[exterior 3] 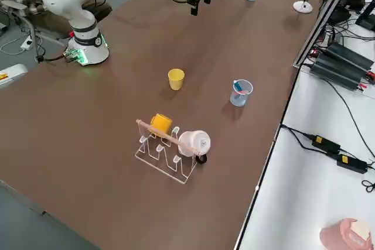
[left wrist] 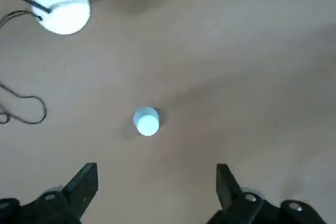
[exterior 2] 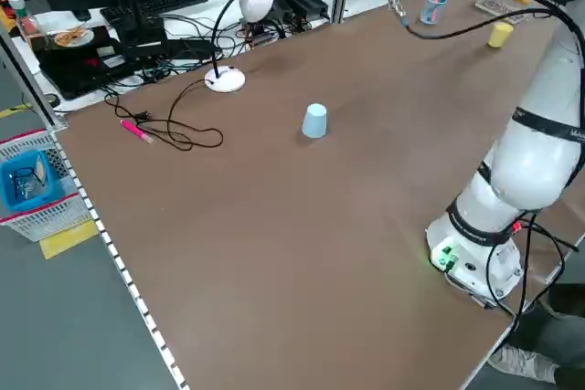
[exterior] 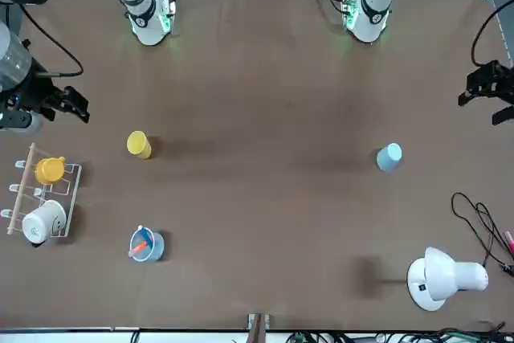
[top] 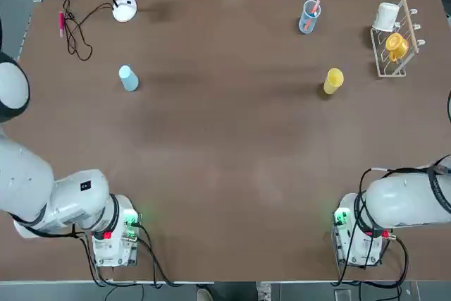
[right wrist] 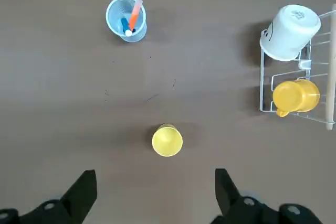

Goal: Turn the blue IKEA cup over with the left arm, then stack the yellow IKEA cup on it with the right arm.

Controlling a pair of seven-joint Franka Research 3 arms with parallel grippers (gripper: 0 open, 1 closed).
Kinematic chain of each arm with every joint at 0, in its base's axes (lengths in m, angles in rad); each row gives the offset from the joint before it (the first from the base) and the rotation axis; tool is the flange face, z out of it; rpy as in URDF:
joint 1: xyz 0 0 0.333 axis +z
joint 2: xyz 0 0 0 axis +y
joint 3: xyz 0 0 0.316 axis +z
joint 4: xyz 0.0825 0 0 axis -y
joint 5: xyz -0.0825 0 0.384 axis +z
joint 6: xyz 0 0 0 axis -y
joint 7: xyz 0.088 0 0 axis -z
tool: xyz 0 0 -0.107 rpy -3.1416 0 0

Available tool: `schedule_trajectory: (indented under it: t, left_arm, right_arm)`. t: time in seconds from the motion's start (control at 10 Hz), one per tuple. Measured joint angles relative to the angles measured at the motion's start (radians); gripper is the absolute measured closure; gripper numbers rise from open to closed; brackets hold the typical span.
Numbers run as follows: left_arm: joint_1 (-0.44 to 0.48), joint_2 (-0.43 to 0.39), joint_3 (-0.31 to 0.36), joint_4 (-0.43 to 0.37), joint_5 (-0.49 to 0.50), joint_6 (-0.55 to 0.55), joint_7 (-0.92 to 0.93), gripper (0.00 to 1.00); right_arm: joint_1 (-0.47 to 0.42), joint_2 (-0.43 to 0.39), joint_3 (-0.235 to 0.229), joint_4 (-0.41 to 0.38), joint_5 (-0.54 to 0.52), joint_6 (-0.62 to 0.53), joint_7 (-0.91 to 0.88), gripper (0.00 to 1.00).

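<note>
The blue IKEA cup (top: 128, 77) stands on the far left part of the table with its narrower end up, also seen as the blue cup (exterior 2: 314, 121). High above and short of the blue cup (left wrist: 146, 121), my left gripper (left wrist: 156, 187) is open and holds nothing. The yellow IKEA cup (top: 333, 81) stands mouth up on the far right part. Well above the yellow cup (right wrist: 167, 140), my right gripper (right wrist: 155, 190) hangs open and empty. In the front view the left gripper (exterior: 474, 90) and right gripper (exterior: 74, 104) hover at the table's sides.
A clear blue tumbler (top: 309, 17) with sticks stands beyond the yellow cup. To the far right, a rack (top: 392, 61) holds a white mug (top: 387, 16) and a yellow-orange mug (top: 397, 46). A white desk lamp (top: 124, 9) and a black cable (top: 77, 33) lie at the far left.
</note>
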State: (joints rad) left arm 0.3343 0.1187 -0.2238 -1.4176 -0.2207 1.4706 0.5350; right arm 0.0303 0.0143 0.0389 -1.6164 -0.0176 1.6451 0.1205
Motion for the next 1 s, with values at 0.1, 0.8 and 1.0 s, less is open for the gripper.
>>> schedule_trajectory:
  t: [0.1,0.8,1.0]
  left_arm:
    - [0.029,0.0,0.0,-0.03,-0.067,-0.005,0.12,0.0]
    - [0.257,0.154,0.004,-0.144,-0.314,-0.06,0.846,0.0]
    - [0.311,0.163,0.004,-0.244,-0.38,-0.064,1.007,0.0]
  right_arm:
    - [0.0,0.0,0.0,0.0,0.0,0.0,0.0,0.0]
    - [0.001,0.0,0.003,0.0,0.0,0.0,0.0,0.0]
    - [0.004,0.0,0.004,0.0,0.0,0.001,0.0,0.0]
